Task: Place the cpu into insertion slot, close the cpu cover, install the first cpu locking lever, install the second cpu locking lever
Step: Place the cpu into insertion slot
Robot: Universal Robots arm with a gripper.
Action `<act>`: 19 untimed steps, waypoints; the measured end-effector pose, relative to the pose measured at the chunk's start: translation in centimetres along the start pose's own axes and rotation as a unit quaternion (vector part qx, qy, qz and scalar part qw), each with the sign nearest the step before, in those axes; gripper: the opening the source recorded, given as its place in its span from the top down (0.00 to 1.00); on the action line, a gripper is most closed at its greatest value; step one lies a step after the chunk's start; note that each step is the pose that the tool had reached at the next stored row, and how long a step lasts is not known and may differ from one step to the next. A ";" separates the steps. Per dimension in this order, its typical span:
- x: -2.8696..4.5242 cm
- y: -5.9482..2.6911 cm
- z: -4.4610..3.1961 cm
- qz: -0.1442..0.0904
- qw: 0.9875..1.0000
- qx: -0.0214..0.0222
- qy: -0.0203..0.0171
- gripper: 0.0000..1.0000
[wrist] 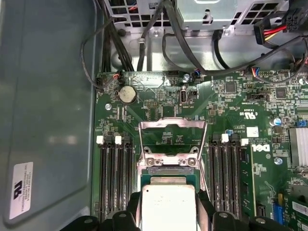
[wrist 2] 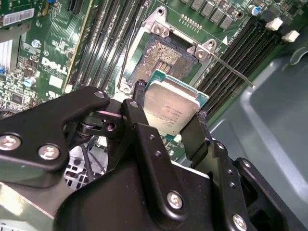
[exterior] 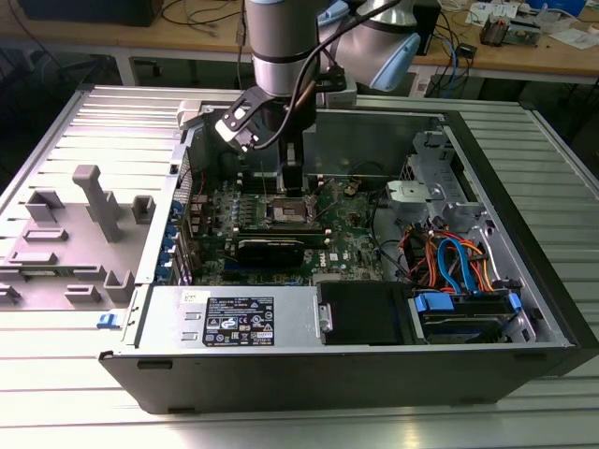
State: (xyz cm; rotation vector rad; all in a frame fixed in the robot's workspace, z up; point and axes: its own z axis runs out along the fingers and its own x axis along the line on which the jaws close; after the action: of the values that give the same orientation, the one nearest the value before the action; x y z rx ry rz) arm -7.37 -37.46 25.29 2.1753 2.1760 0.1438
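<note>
My gripper [wrist 2: 169, 105] is shut on the cpu [wrist 2: 171, 108], a flat silver-topped square chip clamped by two opposite edges between the black fingers [wrist 2: 139, 91]. The chip hangs tilted just above and beside the insertion slot [wrist 2: 166, 60], whose dark pin field lies open inside its silver rim. In the first wrist view the cpu [wrist: 168, 204] sits between the fingertips, and beyond it the cpu cover [wrist: 172, 126] stands raised as a thin silver frame. A thin wire locking lever [wrist 2: 233, 70] sticks out free beside the slot. In the exterior view the gripper [exterior: 290, 192] hovers over the insertion slot [exterior: 285, 211].
Long black memory slots [wrist 2: 108, 43] flank the socket on both sides. A black card [exterior: 270, 248] lies near the socket. Orange and blue cables [exterior: 449, 257] fill the case at the exterior view's right. The case walls [exterior: 374, 140] surround the board. A grey fixture [exterior: 94, 201] stands outside the case.
</note>
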 end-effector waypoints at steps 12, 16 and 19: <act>-0.18 -0.17 1.34 0.000 1.000 0.000 0.000 0.45; -0.19 -0.19 1.49 0.000 1.000 0.000 0.000 0.45; -0.19 -0.20 1.62 0.000 1.000 0.000 0.000 0.45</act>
State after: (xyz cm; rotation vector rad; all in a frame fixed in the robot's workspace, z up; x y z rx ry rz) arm -7.39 -37.61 23.66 2.1744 2.1761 0.1447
